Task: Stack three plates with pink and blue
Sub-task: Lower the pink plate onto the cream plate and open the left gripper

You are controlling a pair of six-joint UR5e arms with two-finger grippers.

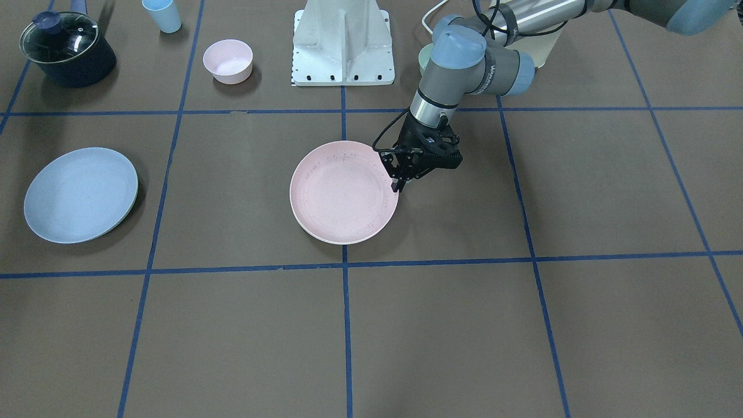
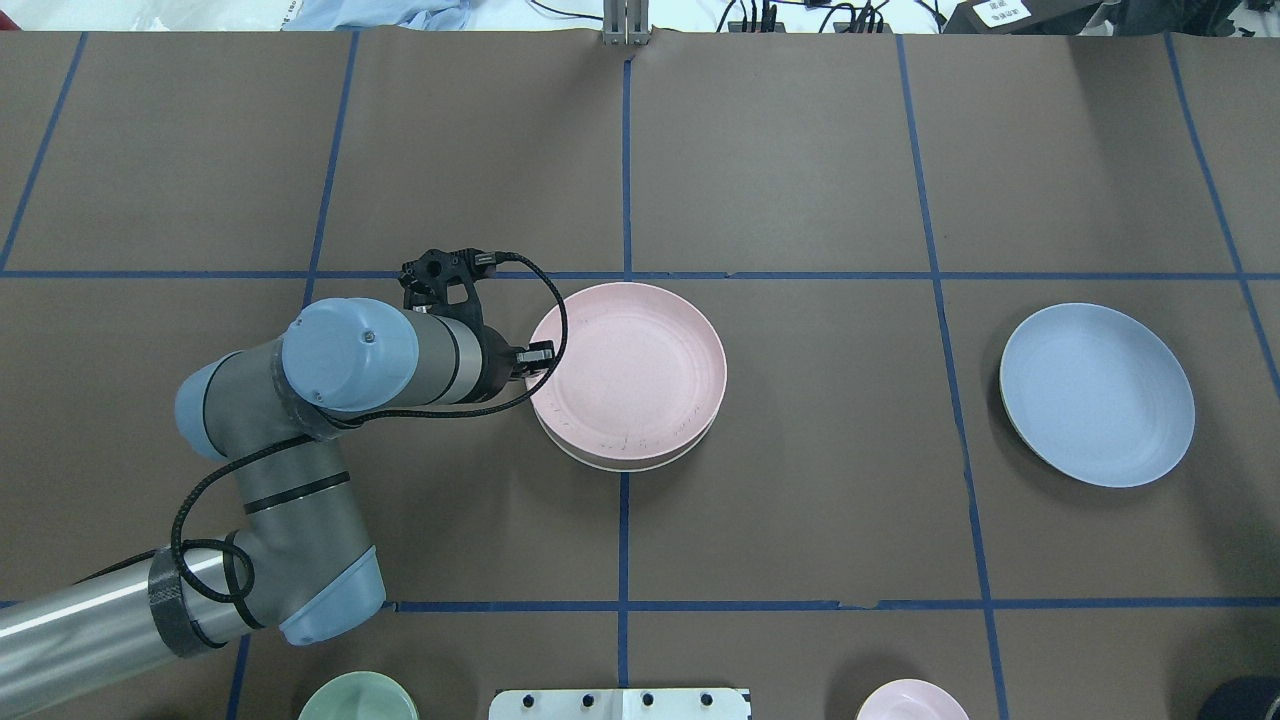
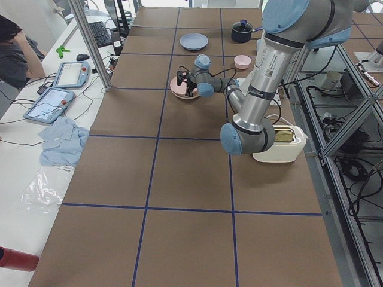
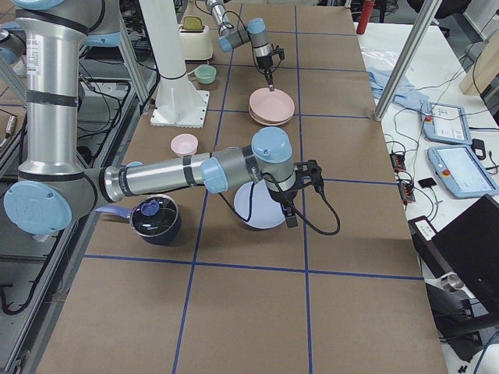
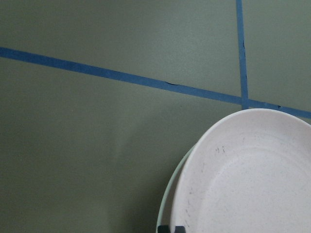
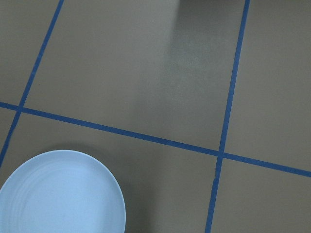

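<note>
The pale pink plate (image 1: 343, 191) lies on the cream plate (image 2: 620, 464) at the table's middle; only a sliver of the cream rim shows. My left gripper (image 1: 398, 183) is at the pink plate's rim on the robot's left side, its fingers close together on that rim; it also shows in the overhead view (image 2: 535, 360). The light blue plate (image 1: 80, 194) lies alone toward the robot's right. My right gripper (image 4: 290, 216) shows only in the exterior right view, over the blue plate (image 4: 261, 214); I cannot tell whether it is open or shut.
A dark pot with a glass lid (image 1: 67, 49), a blue cup (image 1: 162, 14) and a small pink bowl (image 1: 227, 61) stand near the robot's base (image 1: 343, 43). A green bowl (image 2: 358, 698) and a toaster (image 3: 281, 143) are on the robot's left side.
</note>
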